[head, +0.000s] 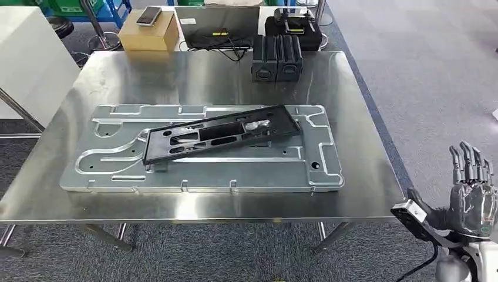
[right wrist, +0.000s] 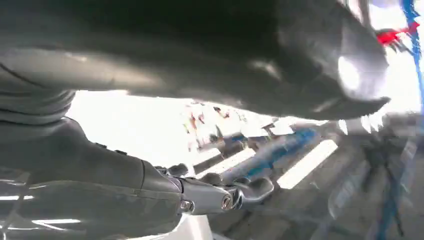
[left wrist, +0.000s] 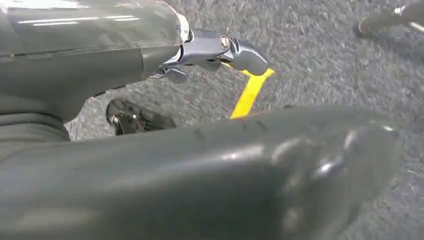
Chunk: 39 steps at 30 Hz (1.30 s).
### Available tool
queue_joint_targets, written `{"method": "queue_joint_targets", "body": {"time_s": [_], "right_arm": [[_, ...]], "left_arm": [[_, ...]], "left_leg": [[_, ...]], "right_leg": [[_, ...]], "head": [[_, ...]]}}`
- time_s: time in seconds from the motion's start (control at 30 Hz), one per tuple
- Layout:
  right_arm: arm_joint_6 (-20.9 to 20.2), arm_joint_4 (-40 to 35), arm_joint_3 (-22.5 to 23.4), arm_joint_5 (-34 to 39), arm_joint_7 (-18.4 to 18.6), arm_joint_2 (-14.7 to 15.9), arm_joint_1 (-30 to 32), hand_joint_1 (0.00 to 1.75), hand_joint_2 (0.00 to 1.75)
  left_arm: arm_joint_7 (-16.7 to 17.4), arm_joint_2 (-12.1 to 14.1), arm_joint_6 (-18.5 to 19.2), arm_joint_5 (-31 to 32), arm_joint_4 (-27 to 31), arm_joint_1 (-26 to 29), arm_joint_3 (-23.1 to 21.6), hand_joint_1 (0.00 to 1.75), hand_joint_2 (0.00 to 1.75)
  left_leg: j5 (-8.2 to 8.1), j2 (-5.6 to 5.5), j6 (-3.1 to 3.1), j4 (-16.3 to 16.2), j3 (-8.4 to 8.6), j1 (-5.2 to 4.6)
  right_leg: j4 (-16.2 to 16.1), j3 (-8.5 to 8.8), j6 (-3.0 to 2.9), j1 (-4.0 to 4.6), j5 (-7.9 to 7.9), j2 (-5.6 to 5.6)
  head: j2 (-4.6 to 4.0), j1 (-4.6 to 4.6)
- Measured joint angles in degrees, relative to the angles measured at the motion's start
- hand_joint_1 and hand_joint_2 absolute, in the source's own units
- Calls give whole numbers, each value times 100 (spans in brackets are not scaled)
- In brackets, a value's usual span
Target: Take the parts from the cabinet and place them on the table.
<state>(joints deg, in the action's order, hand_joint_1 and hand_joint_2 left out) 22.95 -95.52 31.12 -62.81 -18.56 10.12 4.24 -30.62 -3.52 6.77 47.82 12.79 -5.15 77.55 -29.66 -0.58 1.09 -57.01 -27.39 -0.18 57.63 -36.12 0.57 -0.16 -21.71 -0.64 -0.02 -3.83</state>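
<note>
Fingers (head: 468, 160) of the right hand (head: 470, 197) point upward, spread, holding nothing, beyond the table's (head: 364, 194) right front corner. The left hand (left wrist: 200, 165) hangs over grey carpet (left wrist: 320, 50); its fingers appear extended and empty. A black frame part (head: 220, 134) lies diagonally on a large silver plate (head: 199, 170) at the table's centre.

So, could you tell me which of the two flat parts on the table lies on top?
The black part lies askew on top of the larger silver metal plate, which rests directly on the table.
</note>
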Motion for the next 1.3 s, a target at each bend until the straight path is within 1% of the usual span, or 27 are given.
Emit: {"method": "queue_joint_targets", "body": {"time_s": [0.07, 0.1, 0.13, 0.2, 0.23, 0.27, 0.3, 0.37, 0.4, 0.43, 0.57, 0.6, 0.7, 0.73, 0.77, 0.8, 0.87, 0.9, 0.93, 0.97, 1.07, 1.1, 1.17, 1.2, 1.23, 1.27, 1.3], "right_arm": [[-119, 244, 169, -114, 35, 0, 44, 0, 0], [-195, 391, 269, -201, 44, -2, 60, 0, 0], [-215, 508, 348, -265, 42, -2, 74, 0, 0], [-212, 861, 589, -405, -44, -22, 63, 0, 0], [-217, 1101, 756, -535, -89, -52, 68, 0, 0], [-241, 1348, 913, -659, -107, -74, 55, 0, 0], [-283, 1595, 1072, -777, -107, -96, 34, 0, 0], [-249, 2102, 1387, -1026, -147, -111, -37, 0, 0], [-239, 2422, 1579, -1201, -124, -111, -108, 0, 0], [-221, 2862, 1833, -1422, -41, -100, -196, 0, 0], [39, 4444, 2795, -1992, 268, -22, -243, 0, 0], [-16, 4864, 3004, -2112, 495, -15, -292, 0, 0], [-114, 5721, 3420, -2136, 902, 33, -322, 0, 0], [-138, 5973, 3569, -2120, 977, 42, -357, 0, 0], [-280, 6171, 3693, -2075, 1128, 42, -383, 0, 0], [-423, 6347, 3800, -2022, 1293, 42, -411, 0, 0], [-890, 6760, 4098, -1831, 1769, 9, -474, 0, 0], [-1116, 6922, 4222, -1749, 1926, -40, -505, 0, 0], [-1341, 7088, 4342, -1701, 2049, -112, -527, 0, 0], [-1452, 7236, 4440, -1683, 2105, -171, -531, 0, 0], [-1541, 7537, 4619, -1670, 2168, -328, -602, 0, 0], [-1650, 7606, 4675, -1670, 2227, -356, -612, 0, 0], [-1883, 7751, 4743, -1670, 2310, -430, -637, 0, 0], [-1999, 7802, 4765, -1670, 2319, -457, -654, 0, 0], [-2141, 7876, 4783, -1683, 2354, -549, -680, 0, 0], [-2266, 7930, 4785, -1714, 2397, -600, -703, 0, 0], [-2370, 8003, 4785, -1736, 2455, -715, -730, 0, 0]], "left_arm": [[9, -9, 26, 9, 0, -4, 0, 0, 0], [26, -15, 35, 15, 0, -12, 0, 0, 0], [28, -20, 44, 15, 0, -20, 0, 0, 0], [44, -20, 48, 15, 0, -16, 0, 0, 0], [50, -22, 50, 13, 0, -15, 0, 0, 0], [59, -22, 50, 11, 0, -10, 0, 0, 0], [61, -22, 50, 9, 0, -8, 0, 0, 0], [74, -35, 50, -9, 0, -5, 2, 0, 0], [85, -46, 50, -26, 0, -7, 2, 0, 0], [94, -50, 46, -35, 0, -8, 4, 0, 0], [66, -74, 26, -114, 0, 36, 96, 0, 0], [59, -76, 0, -142, 0, 58, 116, 0, 0], [52, -92, -24, -173, 0, 79, 151, 0, 0], [50, -92, -24, -179, 0, 77, 164, 0, 0], [44, -92, -24, -179, 0, 74, 179, 0, 0], [39, -92, -24, -179, 0, 72, 195, 0, 0], [31, -92, -24, -171, 0, 70, 216, 0, 0], [28, -92, -24, -157, 0, 56, 223, 0, 0], [28, -92, -33, -142, 0, 35, 223, 0, 0], [28, -92, -35, -136, 0, 17, 227, 0, 0], [35, -90, -46, -114, 0, 18, 236, 0, 0], [59, -94, -52, -103, -2, 6, 238, 0, 0], [115, -94, -61, -68, -2, 1, 238, 0, 0], [153, -92, -70, -30, -2, 7, 238, 0, 0], [208, -94, -79, 0, -2, 12, 238, 0, 0], [262, -94, -94, 43, -4, 11, 234, 0, 0], [317, -96, -105, 88, -7, 8, 227, 0, 0]], "left_leg": [[155, 10, 91, 84, -66, 9], [238, 24, 123, 95, -104, 9], [301, 26, 167, 94, -201, 3], [424, 33, 186, 90, -368, -20], [485, 31, 185, 78, -463, -27], [542, 28, 179, 61, -562, -29], [594, 26, 172, 38, -662, -28], [678, 24, 137, -25, -835, -21], [715, 26, 106, -75, -890, -19], [738, 24, 70, -112, -938, -36], [896, -10, -59, -65, -917, -12], [693, 11, -63, -176, -974, -6], [-362, 14, -106, -1228, -1243, 6], [-526, 16, -128, -1653, -1303, 14], [-469, 16, -140, -1864, -1269, 20], [-282, 17, -139, -1841, -1138, 23], [122, 19, -113, -1191, -562, 23], [98, 20, -89, -610, -120, 22], [-137, 16, -63, 32, 376, -11], [-215, 16, -16, 287, 472, -18], [-50, 22, 109, 314, 369, -69], [54, 78, 143, 358, 323, -38], [217, 73, 219, 358, 123, -35], [289, 77, 215, 357, 29, -36], [366, 87, 204, 347, -79, -36], [440, 97, 190, 326, -178, -36], [516, 102, 173, 299, -294, -31]], "right_leg": [[-7, -38, 81, -20, 35, 21], [84, -115, 104, -42, -181, 41], [363, -222, 112, -44, -564, 45], [1205, -424, 137, -56, -1194, 47], [1564, -471, 146, -58, -1305, 49], [1708, -424, 150, -59, -1231, 50], [1590, -255, 151, -59, -1048, 49], [806, 368, 145, -61, -723, 48], [255, 790, 129, -58, -774, 48], [-217, 1039, 84, -4, -978, 49], [-192, 965, -86, 20, -805, 52], [-209, 901, -139, 2, -728, 21], [-200, 658, -207, 20, -537, 26], [-188, 554, -210, 32, -460, 25], [-174, 447, -205, 40, -388, 24], [-159, 343, -197, 42, -321, 25], [-125, 130, -174, 44, -186, 25], [-103, 56, -160, 47, -118, 25], [-81, 18, -134, 73, -80, 29], [-80, 13, -104, 64, -14, 6], [-146, 6, 8, 24, 172, 19], [-75, -35, 18, -21, 66, 50], [495, -211, 49, -27, -763, 59], [902, -286, 69, -38, -1106, 59], [1327, -340, 89, -45, -1314, 59], [1628, -350, 101, -52, -1285, 59], [1750, -281, 112, -69, -1065, 58]], "head": [[0, 0], [0, 0], [0, 2], [0, 0], [0, 0], [0, 0], [0, 0], [0, 0], [0, 0], [0, 0], [0, -7], [0, -7], [0, -6], [0, -7], [0, -7], [0, -7], [0, -7], [0, -7], [0, -7], [0, -7], [0, -4], [0, -4], [0, -6], [0, -2], [0, -7], [0, -4], [0, -4]]}}
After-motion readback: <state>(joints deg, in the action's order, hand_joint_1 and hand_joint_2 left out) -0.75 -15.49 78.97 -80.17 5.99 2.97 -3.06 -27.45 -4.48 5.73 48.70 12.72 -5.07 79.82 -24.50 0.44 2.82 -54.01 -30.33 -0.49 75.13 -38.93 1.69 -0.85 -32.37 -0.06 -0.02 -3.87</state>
